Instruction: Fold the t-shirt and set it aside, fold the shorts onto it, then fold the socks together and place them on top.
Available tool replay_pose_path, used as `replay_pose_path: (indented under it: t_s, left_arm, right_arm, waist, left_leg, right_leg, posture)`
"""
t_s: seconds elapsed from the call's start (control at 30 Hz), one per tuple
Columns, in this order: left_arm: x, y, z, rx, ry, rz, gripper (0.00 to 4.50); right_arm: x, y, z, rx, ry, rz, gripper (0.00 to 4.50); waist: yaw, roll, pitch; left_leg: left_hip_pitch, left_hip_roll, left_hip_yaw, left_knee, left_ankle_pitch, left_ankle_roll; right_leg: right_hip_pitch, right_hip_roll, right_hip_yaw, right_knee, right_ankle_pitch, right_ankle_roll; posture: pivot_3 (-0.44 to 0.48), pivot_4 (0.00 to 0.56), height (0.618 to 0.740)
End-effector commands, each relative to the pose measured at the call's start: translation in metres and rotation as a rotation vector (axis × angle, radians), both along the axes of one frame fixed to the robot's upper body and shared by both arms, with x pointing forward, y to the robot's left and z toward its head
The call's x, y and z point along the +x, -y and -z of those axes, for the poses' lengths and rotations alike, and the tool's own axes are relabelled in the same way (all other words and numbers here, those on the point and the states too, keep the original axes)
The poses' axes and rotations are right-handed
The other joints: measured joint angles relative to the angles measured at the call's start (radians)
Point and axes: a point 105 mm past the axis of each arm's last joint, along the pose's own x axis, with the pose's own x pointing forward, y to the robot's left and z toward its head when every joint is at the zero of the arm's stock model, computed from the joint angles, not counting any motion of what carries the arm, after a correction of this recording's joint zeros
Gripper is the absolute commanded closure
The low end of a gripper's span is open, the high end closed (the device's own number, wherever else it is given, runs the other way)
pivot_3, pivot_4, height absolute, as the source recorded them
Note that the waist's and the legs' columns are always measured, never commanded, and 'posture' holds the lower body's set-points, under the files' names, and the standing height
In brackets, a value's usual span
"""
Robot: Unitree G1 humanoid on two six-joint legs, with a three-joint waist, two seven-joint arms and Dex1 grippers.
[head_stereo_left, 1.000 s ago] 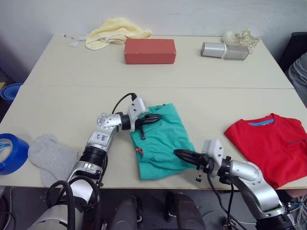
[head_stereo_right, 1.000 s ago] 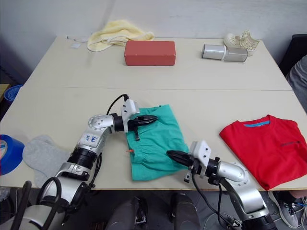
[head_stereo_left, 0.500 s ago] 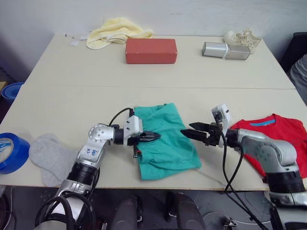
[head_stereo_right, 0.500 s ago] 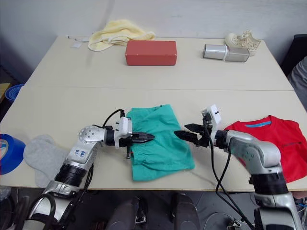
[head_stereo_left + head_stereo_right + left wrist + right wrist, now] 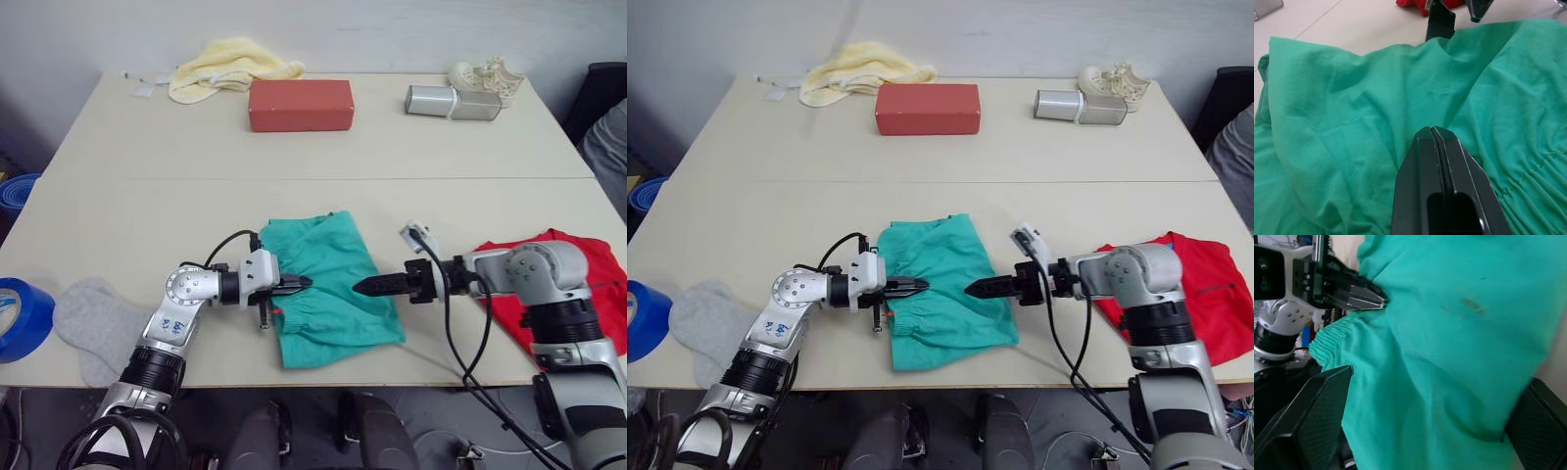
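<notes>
Shorts: the green shorts (image 5: 331, 284) lie folded near the front edge of the counter (image 5: 323, 147), between the two arms.
Left pincer: the left pincer (image 5: 300, 284) points at the left side of the shorts, by the gathered waistband. Its two black fingers are pressed tight together, with no gap. I cannot tell if a bit of cloth is caught between them.
Right pincer: the right pincer (image 5: 362, 287) points at the right side of the shorts. In its wrist view the two black fingers (image 5: 1308, 416) stand wide apart, with the green cloth between them.
T-shirt: the red t-shirt (image 5: 578, 284) lies on the counter at the right, behind the right arm. The arm hides part of it.
Socks: the grey socks (image 5: 93, 323) lie flat at the front left of the counter, well apart from the shorts.
Blue tape: a roll of blue tape (image 5: 20, 313) sits just beside the socks, at the left edge.
Far side: a yellow towel (image 5: 230, 67), a red box (image 5: 300, 104), a silver box (image 5: 453, 102) and a pale shoe (image 5: 485, 74) sit along the back of the counter.
</notes>
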Motion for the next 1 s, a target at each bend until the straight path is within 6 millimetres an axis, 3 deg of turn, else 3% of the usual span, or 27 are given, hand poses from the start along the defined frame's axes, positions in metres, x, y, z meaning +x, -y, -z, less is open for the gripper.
replay_pose_path:
  t_s: [0.03,0.07,0.17,0.3,0.43,0.53,0.6,0.8,1.0]
  left_arm:
    - [-0.001,-0.005,-0.005,-0.018,0.02,0.005,4.5]
    - [-0.001,-0.006,-0.004,-0.018,0.02,0.005,4.5]
    - [-0.002,-0.011,-0.003,-0.013,0.016,0.001,4.5]
    - [-0.002,-0.02,0.0,-0.005,0.011,-0.018,4.5]
    - [-0.002,-0.022,-0.001,-0.032,0.002,-0.021,4.5]
    - [-0.004,-0.021,-0.002,-0.043,0.002,-0.004,4.5]
    - [-0.005,-0.019,-0.006,-0.077,-0.008,0.016,4.5]
    - [-0.001,-0.008,-0.048,-0.357,-0.137,0.044,4.5]
    - [-0.016,0.008,-0.057,-0.358,-0.186,0.169,2.69]
  right_arm:
    - [-0.009,-0.017,0.025,-0.018,-0.125,-0.039,0.03]
    - [-0.007,-0.02,0.025,-0.008,-0.127,-0.035,0.03]
    - [0.011,-0.022,0.023,0.01,-0.088,0.039,0.62]
    - [0.021,-0.013,0.021,0.018,-0.063,0.096,2.09]
    - [0.017,-0.001,0.018,0.016,-0.046,0.124,3.54]
    - [0.012,0.013,0.004,0.054,-0.015,0.158,4.48]
    - [0.007,0.023,-0.008,0.079,0.031,0.18,4.48]
    - [0.003,0.055,-0.063,0.259,0.205,0.345,4.48]
    - [-0.005,0.1,-0.122,0.426,0.505,0.701,4.5]
  waist:
    - [-0.003,0.0,0.0]
    - [-0.004,0.0,0.0]
    - [-0.009,0.0,0.0]
    - [-0.01,0.0,0.0]
    - [-0.001,0.0,-0.001]
    - [0.006,0.0,-0.001]
    - [0.016,0.001,0.0]
    - [0.025,0.003,0.001]
    - [0.024,0.004,0.002]
  left_leg:
    - [0.0,0.0,0.0,0.0,0.0,-0.001]
    - [0.0,0.0,0.0,0.0,0.0,-0.001]
    - [0.001,0.001,0.001,0.0,0.001,-0.002]
    - [0.001,0.001,0.001,0.0,0.001,-0.003]
    - [0.001,0.001,0.001,0.0,0.001,-0.003]
    - [0.001,0.0,0.001,0.0,0.001,-0.002]
    - [0.0,-0.002,0.0,0.0,0.001,-0.001]
    - [-0.006,-0.005,0.0,0.0,0.001,0.002]
    - [-0.007,-0.004,0.001,-0.001,0.001,0.001]
  right_leg:
    - [0.0,0.0,0.0,0.0,0.0,0.0]
    - [0.0,0.001,0.0,0.0,0.0,0.0]
    - [0.0,0.002,0.0,0.001,0.0,0.0]
    - [0.0,0.002,0.001,0.001,0.0,0.0]
    - [0.0,0.001,0.001,0.0,0.0,0.0]
    - [0.0,0.0,0.001,0.0,0.0,0.0]
    - [0.0,-0.003,0.0,0.0,0.0,0.0]
    - [-0.004,-0.006,0.0,-0.002,0.002,0.003]
    - [-0.004,-0.004,-0.001,-0.002,0.002,0.003]
  posture:
    - [0.0,0.15,0.74]
    - [0.0,0.15,0.74]
    - [0.0,0.15,0.74]
    - [0.0,0.15,0.74]
    - [0.0,0.15,0.74]
    - [0.0,0.15,0.74]
    - [0.0,0.15,0.74]
    - [0.0,0.15,0.74]
    - [0.0,0.15,0.74]
